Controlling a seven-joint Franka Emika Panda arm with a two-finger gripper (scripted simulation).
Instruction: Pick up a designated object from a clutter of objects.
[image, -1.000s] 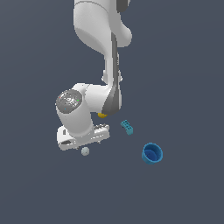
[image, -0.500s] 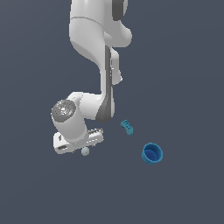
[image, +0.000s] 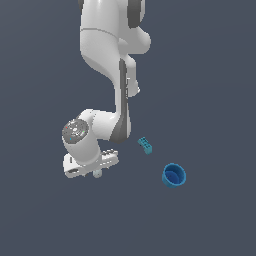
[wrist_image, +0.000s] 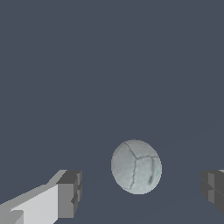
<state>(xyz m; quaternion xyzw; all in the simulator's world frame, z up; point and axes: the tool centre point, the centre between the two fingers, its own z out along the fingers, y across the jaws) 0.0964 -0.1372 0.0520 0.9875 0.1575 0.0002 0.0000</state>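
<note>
The pale grey-white ball (wrist_image: 136, 166) lies on the dark floor between my two fingertips in the wrist view, with a gap on each side. In the exterior view the ball (image: 97, 173) peeks out just under my hand. My gripper (wrist_image: 140, 192) is open and low around the ball, touching nothing I can see. In the exterior view my gripper (image: 92, 169) sits at the left of the clutter. The teal studded brick (image: 145, 145) and the blue round cup (image: 174, 175) lie to the exterior view's right. The yellow lump is hidden behind my arm.
My white arm (image: 107, 55) rises from the hand toward the top of the exterior view. The floor (image: 215, 100) is a plain dark grey surface with no edge in view.
My hand has come down and a little toward the exterior view's left, closing in over the ball. The yellow lump seen earlier beside the arm is now covered. Brick and cup have not moved.
</note>
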